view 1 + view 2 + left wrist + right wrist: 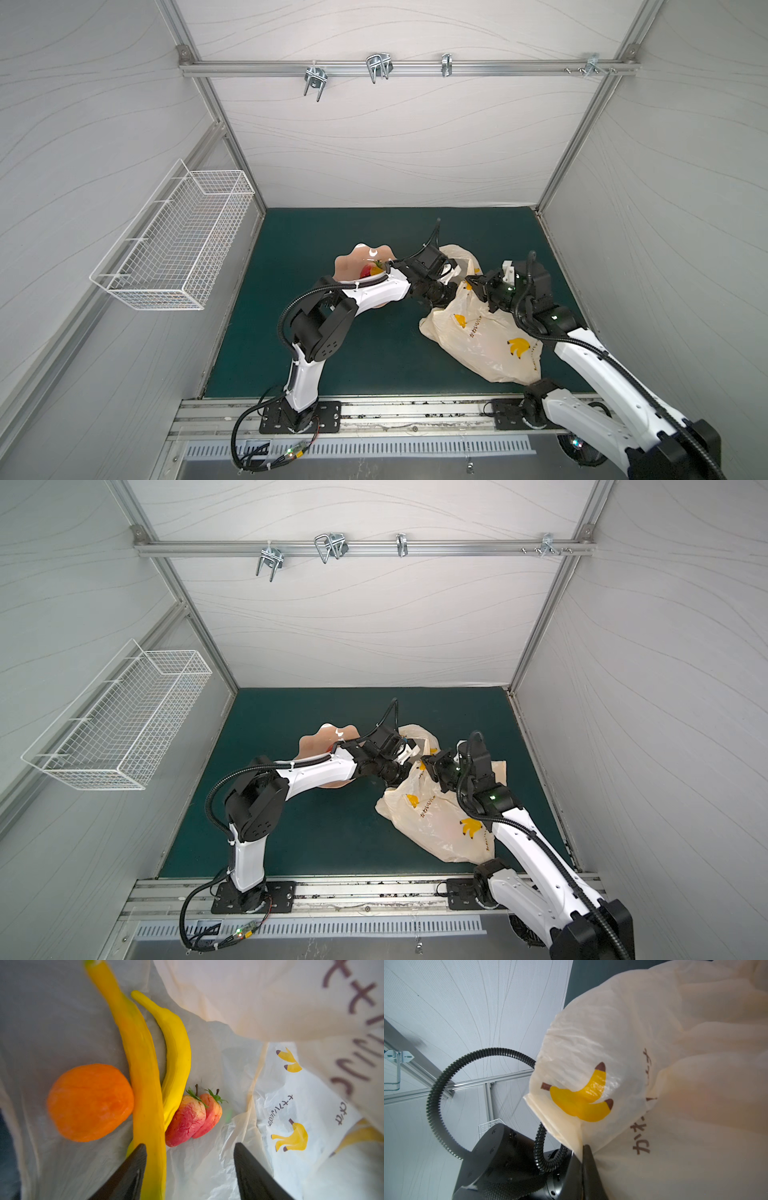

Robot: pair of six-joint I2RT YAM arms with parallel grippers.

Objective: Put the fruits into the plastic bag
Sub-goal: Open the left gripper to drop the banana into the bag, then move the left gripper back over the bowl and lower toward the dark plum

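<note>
The plastic bag (490,340) lies on the right of the mat, cream with banana prints. My right gripper (585,1146) is shut on its rim and holds the mouth up. My left gripper (189,1144) reaches inside the bag, open and holding nothing. Below it, on the bag's inner wall (207,1172), lie an orange (89,1103), a long banana (143,1076), a shorter banana (176,1051) and two strawberries (187,1122). The long banana runs just inside one finger (128,1169). In a top view, a red fruit (365,272) and a yellow-orange one (376,270) sit in the pink bowl (349,262).
The pink bowl is left of the bag, partly under my left arm. A white wire basket (178,245) hangs on the left wall. Metal hooks (378,66) hang from the rail on the back wall. A dark green mat (332,357) covers the table.
</note>
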